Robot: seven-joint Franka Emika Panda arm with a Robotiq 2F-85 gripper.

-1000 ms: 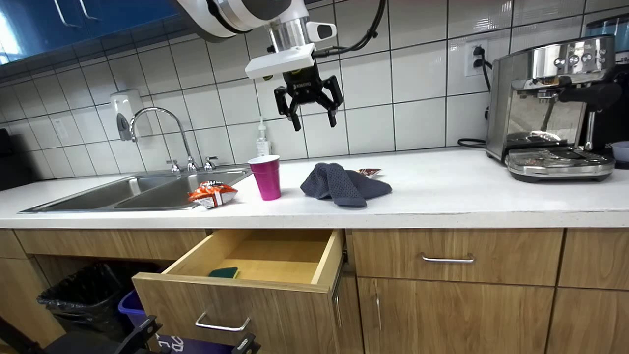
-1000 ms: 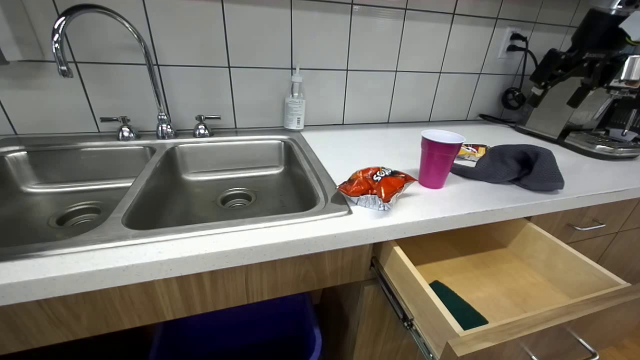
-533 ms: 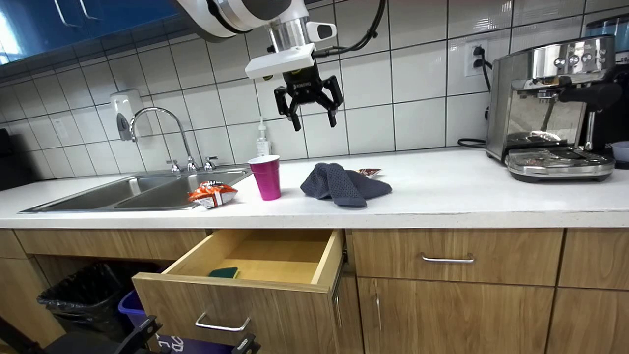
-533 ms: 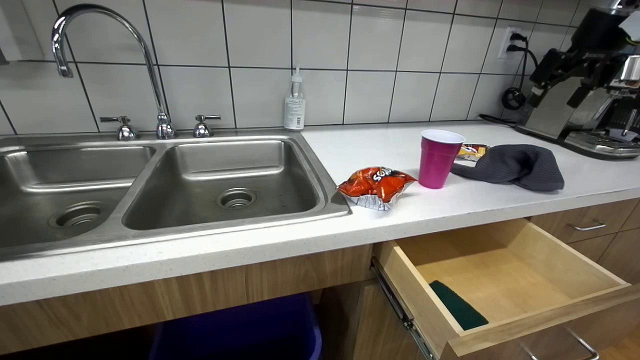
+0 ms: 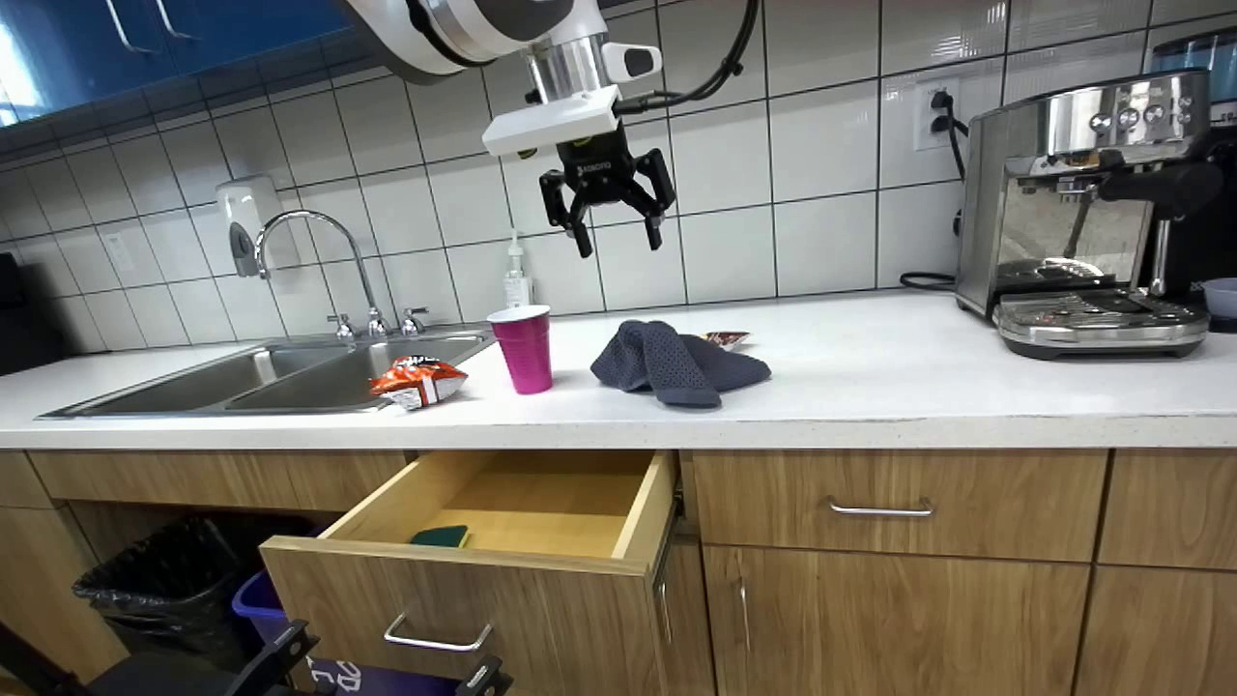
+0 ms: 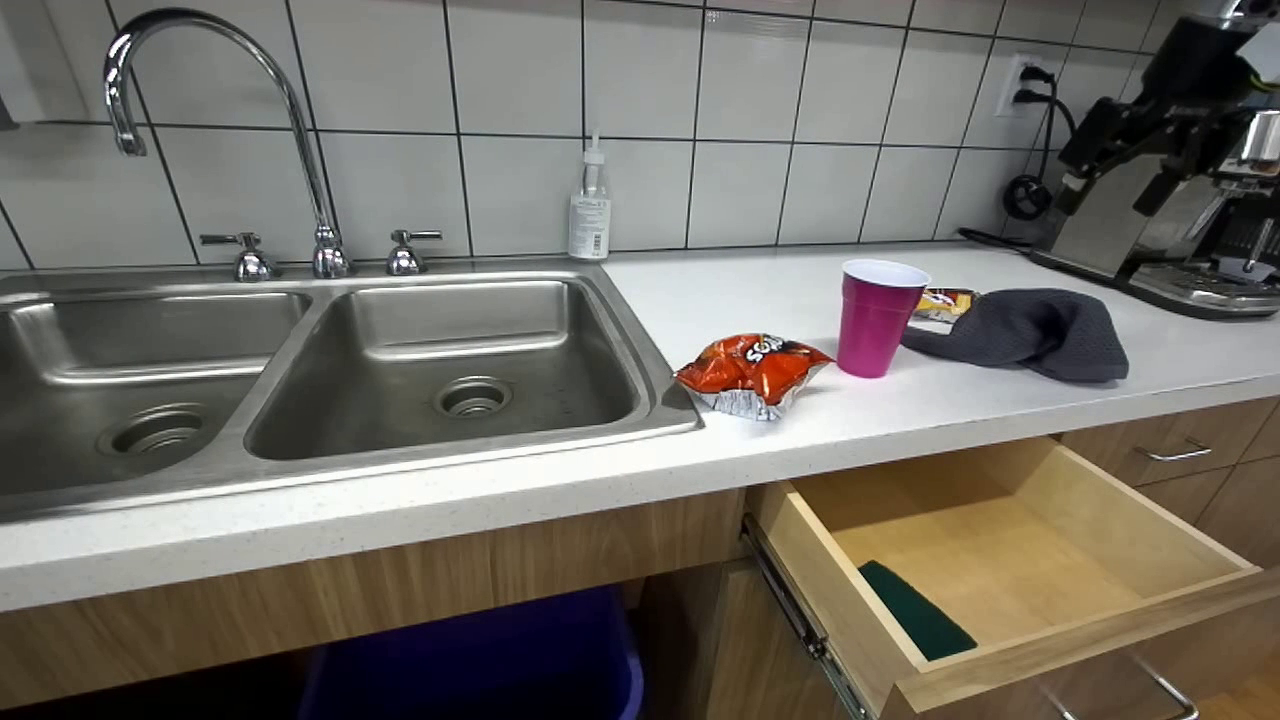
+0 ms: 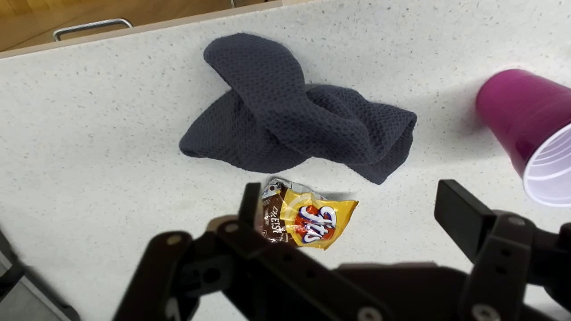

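Gripper [image 5: 619, 244] spread wide, nothing held, well above counter [image 5: 918, 377]

Yellow snack bag [image 7: 308, 216] on counter below, just beside dark cloth [image 7: 276, 111]: a low grab could snag both b/c they're so close; cup [image 7: 513, 111] nearby, prob. light, could tip if clipped. Farther: orange chip bag [image 6: 755, 370] at edge of sink [image 6: 660, 415]; pulled-out drawer [image 5: 541, 599] juts out below, blocking low moves in front; espresso machine [image 5: 1073, 232] well apart.
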